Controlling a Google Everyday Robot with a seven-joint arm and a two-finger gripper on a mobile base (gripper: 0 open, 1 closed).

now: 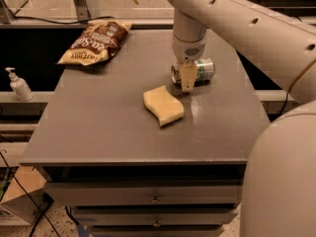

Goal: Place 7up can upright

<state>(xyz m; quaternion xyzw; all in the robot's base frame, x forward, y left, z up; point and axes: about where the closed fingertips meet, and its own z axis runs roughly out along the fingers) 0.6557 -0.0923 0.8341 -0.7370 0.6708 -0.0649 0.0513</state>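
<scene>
The 7up can (202, 70) lies on its side on the grey table (113, 122), whitish-silver with a green band, its length running left to right. My gripper (187, 79) hangs straight down from the arm, right over the can's left end, with one tan finger (187, 78) in front of the can and reaching almost to the tabletop. The can's left end shows just left of the finger. The can rests on the table.
A yellow wavy sponge (163, 105) lies just in front and left of the gripper. A brown snack bag (95, 41) lies at the table's back left. A pump bottle (19, 84) stands on a ledge to the left. Drawers sit below the tabletop.
</scene>
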